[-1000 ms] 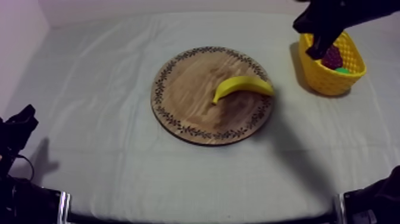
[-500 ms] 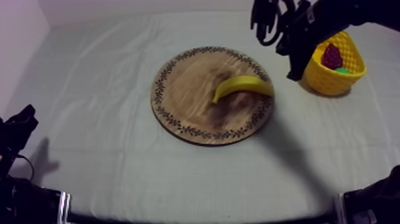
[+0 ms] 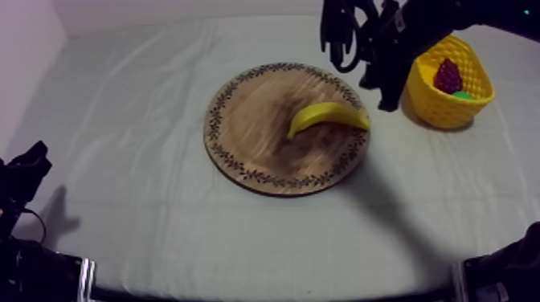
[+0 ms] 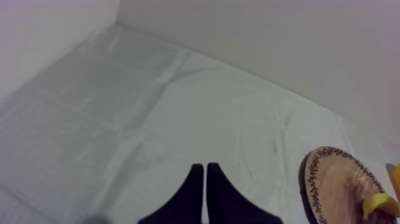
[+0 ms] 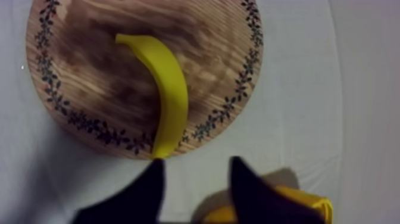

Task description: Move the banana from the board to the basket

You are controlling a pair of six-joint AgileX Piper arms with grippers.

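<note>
You had not yet grasped the banana (image 3: 329,116); it lay on the wooden board (image 3: 249,140), toward the rim nearest the yellow basket (image 3: 434,104). Your right gripper (image 5: 197,161) hung open and empty near that rim. Your left gripper (image 4: 205,170) sat closed on nothing, well apart. The basket held a small red fruit (image 3: 447,76), and the way to it looked unobstructed.
</note>
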